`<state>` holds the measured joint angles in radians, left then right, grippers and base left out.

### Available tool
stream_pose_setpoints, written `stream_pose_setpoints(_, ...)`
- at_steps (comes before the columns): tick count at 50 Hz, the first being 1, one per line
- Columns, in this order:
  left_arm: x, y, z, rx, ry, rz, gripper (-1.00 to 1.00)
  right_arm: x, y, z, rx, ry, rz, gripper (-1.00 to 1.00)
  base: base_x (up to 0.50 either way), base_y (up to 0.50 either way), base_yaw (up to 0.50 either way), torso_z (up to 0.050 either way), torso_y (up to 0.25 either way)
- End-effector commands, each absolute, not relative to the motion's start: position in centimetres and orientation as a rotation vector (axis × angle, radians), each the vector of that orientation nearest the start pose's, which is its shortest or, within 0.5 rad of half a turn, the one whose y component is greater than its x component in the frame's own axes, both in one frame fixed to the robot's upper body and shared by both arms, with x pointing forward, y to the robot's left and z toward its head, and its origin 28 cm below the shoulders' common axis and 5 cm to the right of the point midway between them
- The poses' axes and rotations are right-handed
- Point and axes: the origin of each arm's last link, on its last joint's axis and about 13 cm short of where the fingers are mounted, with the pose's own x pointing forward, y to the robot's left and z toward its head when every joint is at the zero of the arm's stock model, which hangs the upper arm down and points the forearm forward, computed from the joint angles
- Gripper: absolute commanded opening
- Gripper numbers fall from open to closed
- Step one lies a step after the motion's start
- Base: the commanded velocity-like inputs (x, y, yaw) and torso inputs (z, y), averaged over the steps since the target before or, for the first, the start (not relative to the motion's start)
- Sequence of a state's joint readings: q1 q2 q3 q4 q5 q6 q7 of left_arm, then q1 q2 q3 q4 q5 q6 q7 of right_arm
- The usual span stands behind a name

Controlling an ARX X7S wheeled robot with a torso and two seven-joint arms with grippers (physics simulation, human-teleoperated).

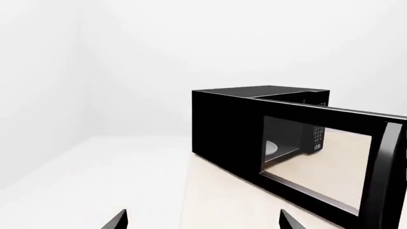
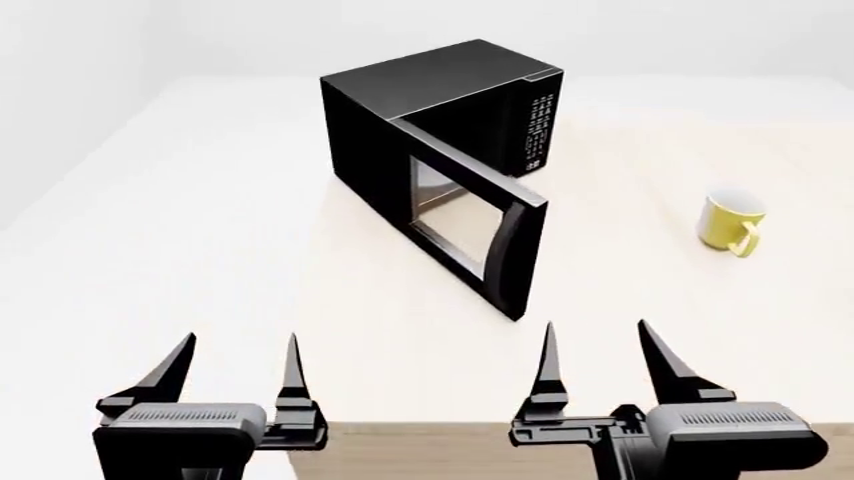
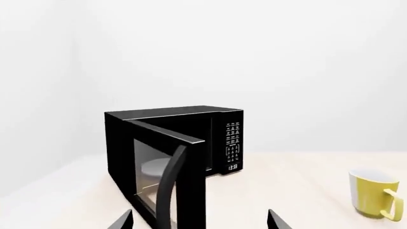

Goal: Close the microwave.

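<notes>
The black microwave [image 2: 414,100] stands on the pale table [image 2: 694,330], its windowed door [image 2: 467,215] swung wide open toward me, curved handle [image 2: 507,250] at the door's free edge. The white-marked button panel [image 2: 534,125] faces right. A white plate [image 3: 154,168] shows inside, behind the door glass. My left gripper [image 2: 240,365] hovers open near the table's front edge, left of the door. My right gripper [image 2: 597,355] is open too, just in front of the door's free edge, holding nothing. The microwave [image 1: 235,129] and the microwave [image 3: 171,143] both appear ahead of the wrists.
A yellow-green mug [image 2: 731,222] stands on the table to the right of the microwave, also seen as the mug [image 3: 375,194] in the right wrist view. The table's front edge [image 2: 441,428] runs beneath both grippers.
</notes>
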<state>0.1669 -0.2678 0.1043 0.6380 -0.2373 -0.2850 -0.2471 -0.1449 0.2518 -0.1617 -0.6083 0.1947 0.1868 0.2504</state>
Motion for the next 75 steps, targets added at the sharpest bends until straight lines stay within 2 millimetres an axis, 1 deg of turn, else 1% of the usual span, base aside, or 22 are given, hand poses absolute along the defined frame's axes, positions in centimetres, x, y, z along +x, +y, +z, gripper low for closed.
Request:
stream_pose_setpoints(1, 16.3, 21.7, 9.6, -0.009, -0.143, -0.009, 1.00, 16.6, -9.8, 9.9, 0.019, -0.236, 0.037, 1.00, 0.50, 0.00, 0.00, 0.000, 0.000)
stream_pose_setpoints(8, 16.3, 21.7, 9.5, -0.009, -0.143, -0.009, 1.00, 16.9, -9.9, 9.9, 0.023, -0.219, 0.014, 1.00, 0.47, 0.00, 0.00, 0.000, 0.000)
stream_pose_setpoints(12, 16.4, 21.7, 9.5, -0.008, -0.143, -0.008, 1.00, 16.8, -9.9, 9.9, 0.028, -0.236, 0.020, 1.00, 0.00, 0.00, 0.00, 0.000, 0.000)
stream_pose_setpoints(13, 16.4, 21.7, 9.5, -0.007, -0.142, -0.009, 1.00, 16.8, -9.9, 9.9, 0.001, -0.234, 0.013, 1.00, 0.00, 0.00, 0.00, 0.000, 0.000)
stream_pose_setpoints(22, 16.4, 21.7, 9.5, -0.005, -0.141, -0.008, 1.00, 16.8, -9.9, 9.9, 0.004, -0.232, 0.013, 1.00, 0.00, 0.44, 0.00, 0.000, 0.000)
stream_pose_setpoints(32, 16.4, 21.7, 9.6, -0.007, -0.143, -0.008, 1.00, 16.7, -9.9, 10.2, 0.013, -0.250, 0.009, 1.00, 0.01, 0.00, 0.00, 0.000, 0.000)
stream_pose_setpoints(41, 16.3, 21.7, 9.6, -0.007, -0.145, -0.009, 1.00, 16.3, -10.0, 10.6, 0.013, -0.265, 0.000, 1.00, 0.42, 0.00, 0.00, 0.000, 0.000)
stream_pose_setpoints(48, 16.3, 21.7, 9.7, -0.007, -0.145, -0.010, 1.00, 15.3, -10.0, 12.2, -0.002, -0.263, -0.018, 1.00, 0.41, 0.00, 0.00, 0.000, 0.000)
stream_pose_setpoints(50, 16.2, 21.7, 9.8, -0.007, -0.147, -0.010, 1.00, 15.3, -10.0, 12.3, -0.002, -0.263, -0.018, 1.00, 0.18, 0.00, 0.00, 0.000, 0.000)
stream_pose_setpoints(51, 16.2, 21.7, 9.8, -0.008, -0.150, -0.011, 1.00, 14.7, -10.0, 13.0, -0.002, -0.280, -0.014, 1.00, 0.00, 0.00, 0.00, 0.000, 0.000)
stream_pose_setpoints(55, 16.2, 21.7, 9.7, -0.006, -0.145, -0.012, 1.00, 14.1, -10.0, 13.8, 0.000, -0.296, -0.010, 1.00, 0.00, 0.00, 0.00, 0.000, 0.000)
stream_pose_setpoints(60, 16.2, 21.6, 9.7, -0.006, -0.144, -0.013, 1.00, 14.1, -10.0, 13.8, 0.000, -0.296, -0.010, 1.00, 0.00, 0.00, 0.00, 0.000, 0.000)
stream_pose_setpoints(61, 16.3, 21.6, 9.5, -0.004, -0.141, -0.015, 1.00, 13.9, -10.1, 14.3, -0.002, -0.282, -0.015, 1.00, 0.00, 0.00, 0.00, 0.000, 0.000)
stream_pose_setpoints(65, 16.3, 21.6, 9.5, -0.004, -0.139, -0.018, 1.00, 13.6, -10.1, 14.9, -0.007, -0.269, -0.019, 1.00, 0.00, 0.00, 0.00, 0.000, 0.000)
stream_pose_setpoints(68, 16.3, 21.6, 9.5, -0.004, -0.139, -0.018, 1.00, 13.6, -10.1, 14.9, -0.007, -0.269, -0.019, 1.00, 0.00, 0.00, 0.00, 0.000, 0.000)
stream_pose_setpoints(70, 16.4, 21.5, 9.4, -0.003, -0.135, -0.019, 1.00, 13.4, -10.3, 15.5, -0.016, -0.275, -0.021, 1.00, 0.00, 0.00, 0.00, 0.000, 0.000)
stream_pose_setpoints(75, 16.4, 21.5, 9.4, -0.002, -0.135, -0.018, 1.00, 13.5, -10.3, 15.8, -0.031, -0.271, -0.023, 1.00, 0.00, 0.00, 0.00, 0.000, 0.000)
